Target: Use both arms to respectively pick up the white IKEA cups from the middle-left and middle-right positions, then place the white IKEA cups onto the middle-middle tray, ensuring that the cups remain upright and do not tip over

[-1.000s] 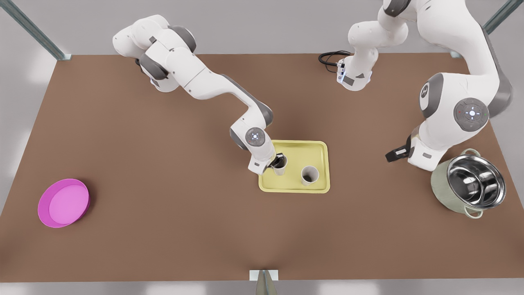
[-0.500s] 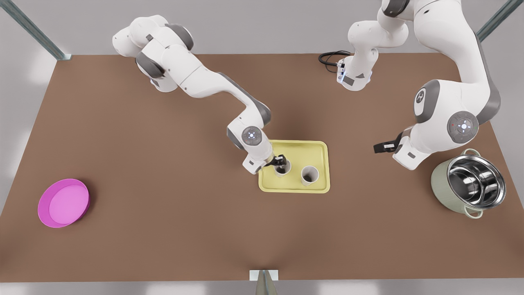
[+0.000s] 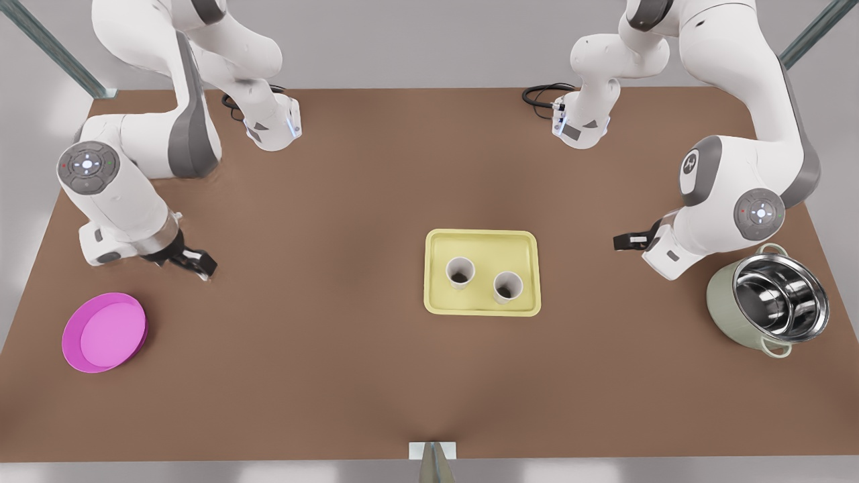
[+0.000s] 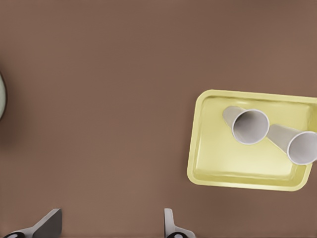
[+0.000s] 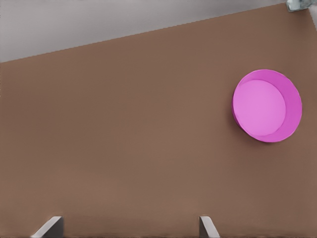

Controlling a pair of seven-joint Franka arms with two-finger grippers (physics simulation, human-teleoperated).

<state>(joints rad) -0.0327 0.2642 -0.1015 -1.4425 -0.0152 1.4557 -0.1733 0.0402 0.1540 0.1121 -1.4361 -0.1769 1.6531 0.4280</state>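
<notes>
Two white IKEA cups [image 3: 460, 272] [image 3: 508, 286] stand upright side by side on the pale yellow tray [image 3: 483, 236] at the table's middle. No gripper touches them. The left wrist view has both cups [image 4: 250, 126] [image 4: 303, 146] on the tray [image 4: 194, 148]. My right gripper [image 3: 198, 263] hangs open at the front view's left, just above the magenta plate, its open fingers [image 5: 126, 227] over bare table. At the front view's right my left gripper [image 3: 621, 241] is also open, between the tray and the pot, with its fingers [image 4: 109, 225] spread wide.
A round magenta plate [image 3: 104, 332] [image 5: 267, 105] lies near the front view's left edge. A large steel pot [image 3: 768, 302] sits at the right, close under the left arm's elbow. A black cable [image 3: 540, 94] loops at the back. Bare brown table surrounds the tray.
My right gripper let go of the cup on the tray and swung far to the front view's left, near the magenta plate. The left arm shifted only slightly.
</notes>
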